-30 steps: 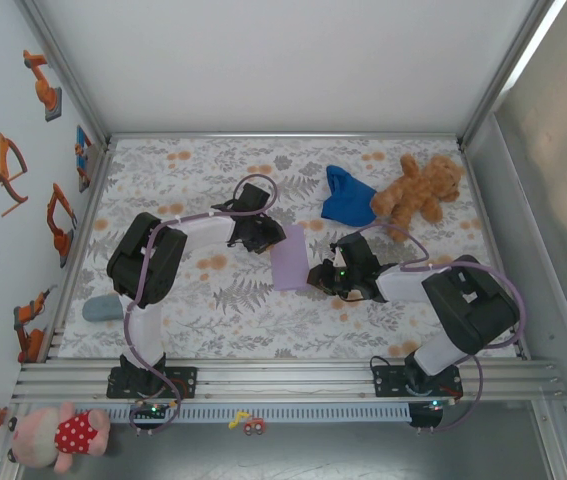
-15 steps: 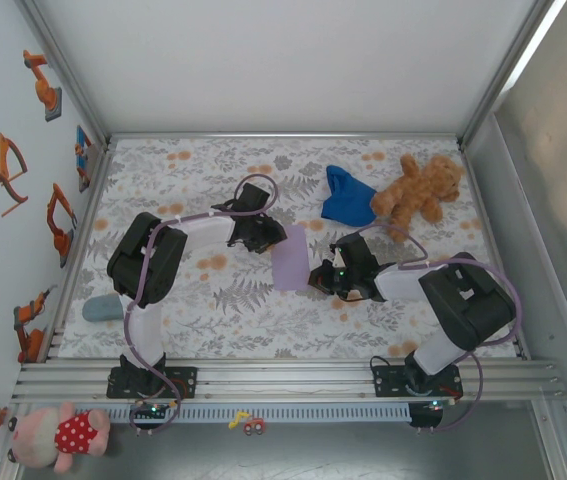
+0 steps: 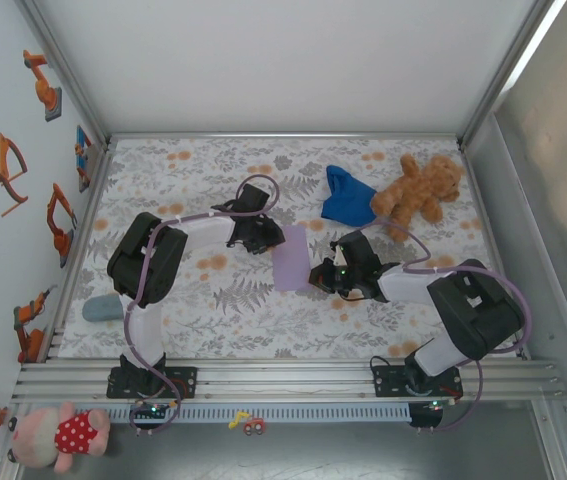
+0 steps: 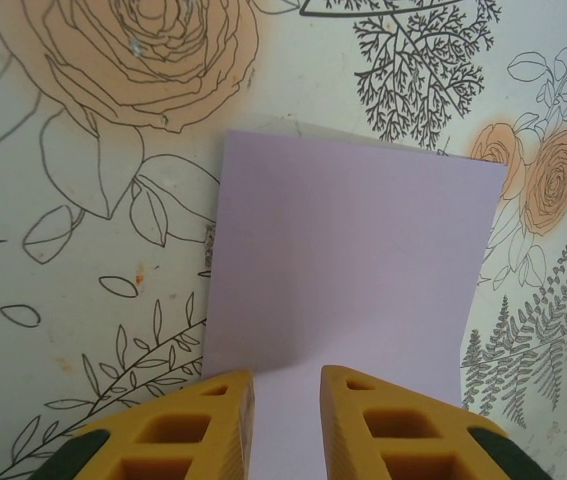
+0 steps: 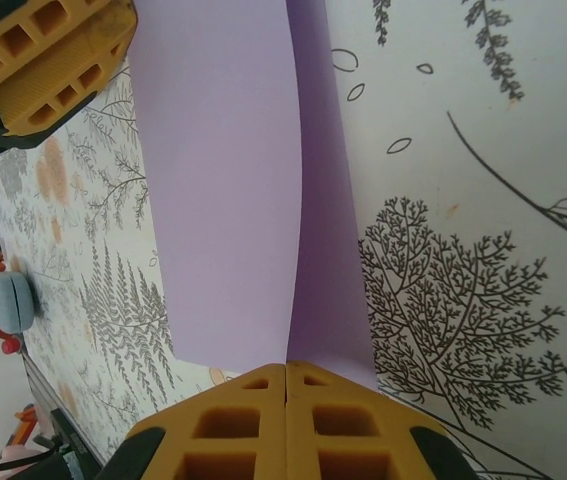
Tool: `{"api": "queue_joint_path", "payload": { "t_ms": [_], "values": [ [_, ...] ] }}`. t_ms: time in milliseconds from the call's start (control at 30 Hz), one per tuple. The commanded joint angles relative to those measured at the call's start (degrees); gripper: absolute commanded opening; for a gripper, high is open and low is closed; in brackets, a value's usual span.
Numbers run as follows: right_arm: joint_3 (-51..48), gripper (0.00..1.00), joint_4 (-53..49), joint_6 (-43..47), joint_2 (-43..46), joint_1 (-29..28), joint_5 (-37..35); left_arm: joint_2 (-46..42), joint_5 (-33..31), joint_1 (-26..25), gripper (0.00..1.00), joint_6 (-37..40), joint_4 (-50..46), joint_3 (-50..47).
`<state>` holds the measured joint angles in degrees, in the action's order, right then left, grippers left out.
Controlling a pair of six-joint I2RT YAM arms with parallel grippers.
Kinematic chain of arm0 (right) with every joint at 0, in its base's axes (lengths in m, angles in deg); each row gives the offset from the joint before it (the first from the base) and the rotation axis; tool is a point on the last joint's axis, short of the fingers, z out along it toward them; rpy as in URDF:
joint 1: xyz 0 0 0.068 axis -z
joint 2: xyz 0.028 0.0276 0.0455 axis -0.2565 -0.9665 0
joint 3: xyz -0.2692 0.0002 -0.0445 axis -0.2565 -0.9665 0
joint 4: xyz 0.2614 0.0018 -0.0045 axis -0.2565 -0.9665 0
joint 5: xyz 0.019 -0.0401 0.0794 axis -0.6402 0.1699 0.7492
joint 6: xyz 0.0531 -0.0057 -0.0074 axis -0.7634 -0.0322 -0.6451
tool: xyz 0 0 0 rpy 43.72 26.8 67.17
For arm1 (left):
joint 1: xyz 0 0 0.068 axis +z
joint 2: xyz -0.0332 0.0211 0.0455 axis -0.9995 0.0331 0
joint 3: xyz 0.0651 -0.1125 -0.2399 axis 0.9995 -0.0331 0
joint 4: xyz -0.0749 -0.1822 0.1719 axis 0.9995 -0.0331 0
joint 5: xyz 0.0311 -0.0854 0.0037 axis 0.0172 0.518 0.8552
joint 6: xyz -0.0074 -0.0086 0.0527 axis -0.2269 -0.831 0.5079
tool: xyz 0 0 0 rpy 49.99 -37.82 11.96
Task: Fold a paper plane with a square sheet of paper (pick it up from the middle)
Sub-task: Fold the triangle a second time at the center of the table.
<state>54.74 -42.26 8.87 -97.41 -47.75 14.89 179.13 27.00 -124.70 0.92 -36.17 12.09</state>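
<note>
Mid-table, square sheet of paper (image 3: 290,257) folded double. Reaching in low from the right, right gripper (image 5: 286,372) pinched shut on its near-right edge; from the left, left gripper (image 4: 286,385) slightly parted over its far-left edge.

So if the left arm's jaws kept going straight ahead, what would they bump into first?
The purple paper, lying right between and ahead of them; beyond it, the flowered tablecloth, probably.
</note>
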Motion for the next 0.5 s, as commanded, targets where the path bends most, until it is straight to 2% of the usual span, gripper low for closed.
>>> {"api": "queue_joint_path", "payload": {
  "t_ms": [0,467],
  "values": [
    [2.4,0.0,1.5,1.2,0.2,-0.4,1.2,1.3,0.9,0.2,0.23,0.7,-1.3,-1.6],
    [10.5,0.0,9.2,0.4,-11.0,-0.4,3.8,1.1,1.1,0.1,0.19,0.2,-0.7,-2.8]
  ]
}}
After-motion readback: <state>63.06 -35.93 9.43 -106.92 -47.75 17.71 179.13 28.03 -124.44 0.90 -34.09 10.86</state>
